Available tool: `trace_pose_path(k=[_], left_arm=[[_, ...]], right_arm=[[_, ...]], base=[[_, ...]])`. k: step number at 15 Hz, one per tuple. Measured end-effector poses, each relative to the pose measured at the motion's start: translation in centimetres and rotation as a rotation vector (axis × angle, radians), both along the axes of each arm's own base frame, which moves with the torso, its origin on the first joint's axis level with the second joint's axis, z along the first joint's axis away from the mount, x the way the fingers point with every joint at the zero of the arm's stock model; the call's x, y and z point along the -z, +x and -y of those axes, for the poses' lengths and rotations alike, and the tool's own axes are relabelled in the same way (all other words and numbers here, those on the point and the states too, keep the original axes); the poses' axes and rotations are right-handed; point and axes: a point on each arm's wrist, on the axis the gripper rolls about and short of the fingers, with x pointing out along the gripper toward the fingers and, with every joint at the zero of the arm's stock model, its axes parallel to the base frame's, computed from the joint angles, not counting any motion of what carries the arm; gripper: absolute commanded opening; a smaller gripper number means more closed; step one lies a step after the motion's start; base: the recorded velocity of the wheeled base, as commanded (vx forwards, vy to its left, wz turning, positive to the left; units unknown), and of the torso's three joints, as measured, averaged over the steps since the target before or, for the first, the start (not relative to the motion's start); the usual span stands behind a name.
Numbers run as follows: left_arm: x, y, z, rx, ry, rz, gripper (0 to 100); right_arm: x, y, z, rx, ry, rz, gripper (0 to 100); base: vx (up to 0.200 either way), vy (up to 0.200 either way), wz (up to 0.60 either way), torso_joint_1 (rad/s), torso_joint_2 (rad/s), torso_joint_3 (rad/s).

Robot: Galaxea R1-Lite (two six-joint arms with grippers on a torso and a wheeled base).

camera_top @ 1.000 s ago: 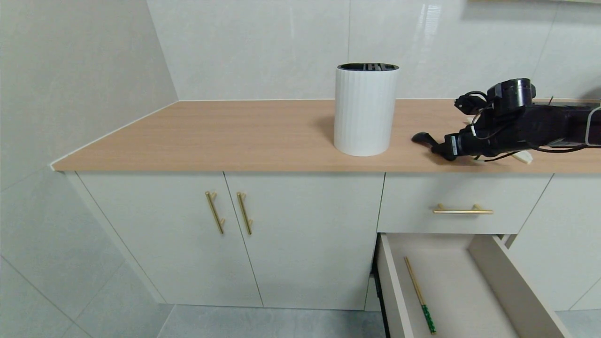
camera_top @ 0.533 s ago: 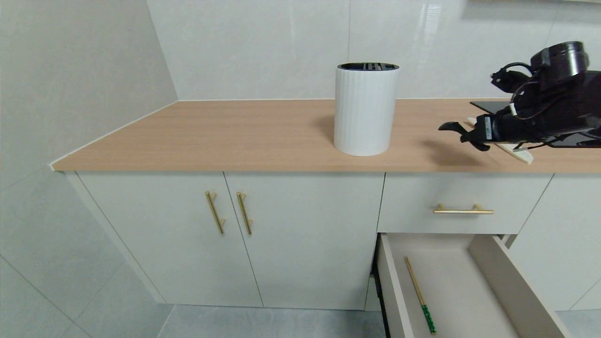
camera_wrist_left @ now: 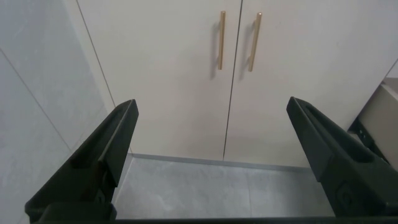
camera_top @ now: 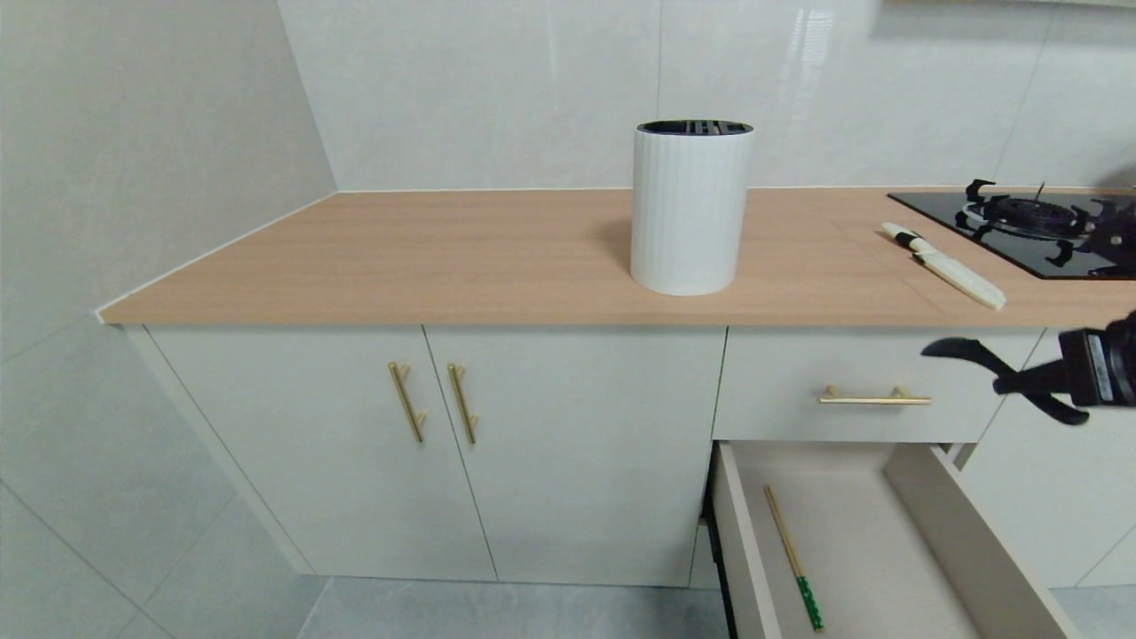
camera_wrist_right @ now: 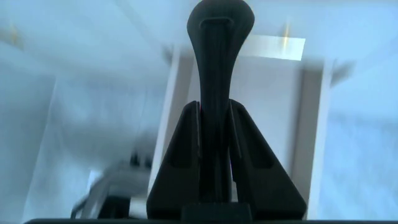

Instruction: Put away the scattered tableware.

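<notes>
**Right claw closed on a black utensil below the counter edge; knife lying on the worktop**

In my head view the right gripper [camera_top: 942, 350] sits at the right edge of the frame, just under the front lip of the counter [camera_top: 461, 257]. It hangs in front of the closed upper drawer [camera_top: 781, 377] and above the open drawer [camera_top: 941, 515] in the lower right corner. In my right wrist view the gripper [camera_wrist_right: 221, 28] has its two fingers closed in the middle of the frame, and I see a black utensil with a rounded end between them. The background there is too blurred for me to make out.

The knife [camera_top: 945, 264], pale with a dark band near one end, lies flat on the counter at the right of the frame. It is between the white ribbed holder [camera_top: 689, 213] and the black stove [camera_top: 1021, 226], nearer the stove, and well apart from the gripper. The holder stands upright near the middle of the frame, with dark slots showing in its top.

A chopstick [camera_top: 792, 557] with a green tip lies inside the open drawer, along its left wall.

In my left wrist view the left gripper [camera_wrist_left: 214, 152] is spread wide and carries nothing. One finger is at each side of the frame, facing the double cupboard doors [camera_wrist_left: 186, 93] with their gold handles [camera_wrist_left: 221, 40] and the grey floor [camera_wrist_left: 205, 193] below them.
</notes>
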Motion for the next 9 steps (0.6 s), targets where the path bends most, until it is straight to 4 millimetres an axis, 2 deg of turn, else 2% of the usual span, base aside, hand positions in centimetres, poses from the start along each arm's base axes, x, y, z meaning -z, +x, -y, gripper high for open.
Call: trace_pose_path(k=[2,4,7,9], left_arm=[[0.0,0.0,0.0,0.000,0.000,0.000,100],[0.0,0.0,0.0,0.000,0.000,0.000,100],[0.0,0.0,0.0,0.000,0.000,0.000,100],[0.0,0.0,0.0,0.000,0.000,0.000,100]], right_arm=[[2.8,-2.5,0.0,0.000,0.004,-0.074,0],[5.5,-3.7,-0.1,-0.003,0.007,-0.098,0],[8.8,-2.4,-0.3,-0.011,0.008,-0.096,0],[10.3,-1.6,-0.5,-0.003,0.021,-0.134,0]], base=[[0.000,0.000,0.00,0.000,0.00,0.000],[0.000,0.000,0.00,0.000,0.00,0.000],[0.000,0.000,0.00,0.000,0.00,0.000],[0.000,0.000,0.00,-0.056,0.21,0.156]])
